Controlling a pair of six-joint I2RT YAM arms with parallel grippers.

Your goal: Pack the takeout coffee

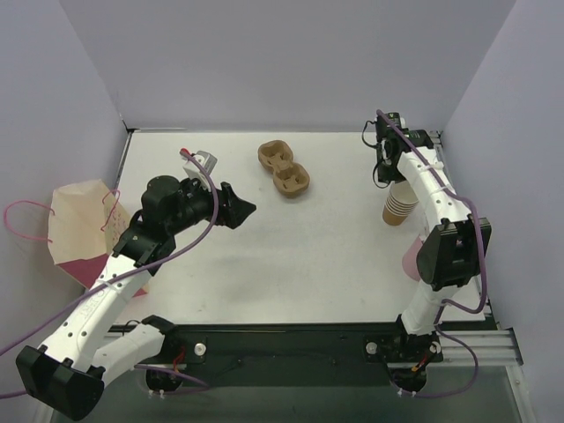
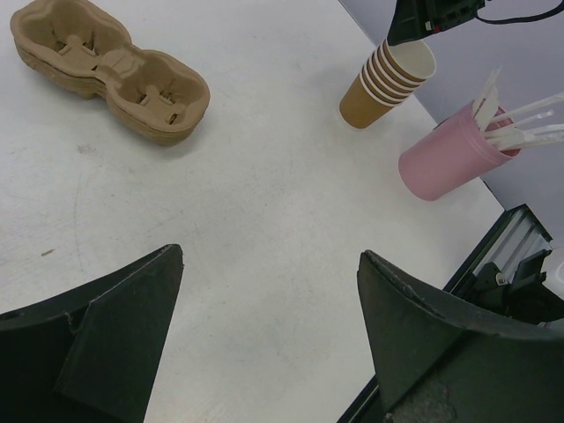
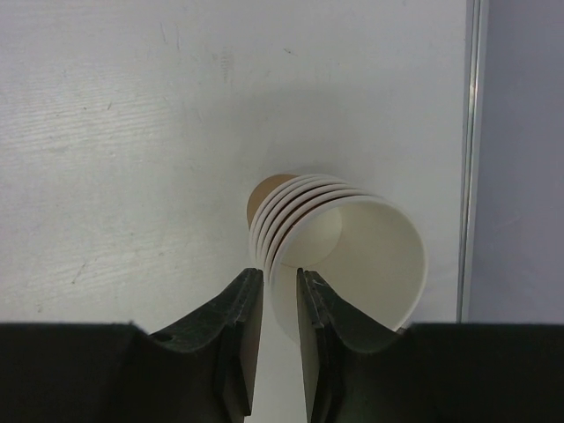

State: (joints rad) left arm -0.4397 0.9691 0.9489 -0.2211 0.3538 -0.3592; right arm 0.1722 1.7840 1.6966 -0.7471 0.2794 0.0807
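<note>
In the top view the right arm [image 1: 449, 247] hides most of the pink cup [image 1: 410, 258] at right, the left arm [image 1: 115, 273] hides the lower corner of the bag [image 1: 77, 220], and whether the right pincer [image 3: 280, 295] grips the cups [image 3: 344, 242] is unclear.

Top camera overlooks the table [image 1: 308, 256]; both wrist cameras share the cup stack [image 2: 388, 84], right one closest.

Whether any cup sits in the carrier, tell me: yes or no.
No: the left wrist view shows the carrier empty, nothing seated in it.

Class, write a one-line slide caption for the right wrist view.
Right jaws pinch the near rim of the top cup in a nested stack on the white table.
</note>
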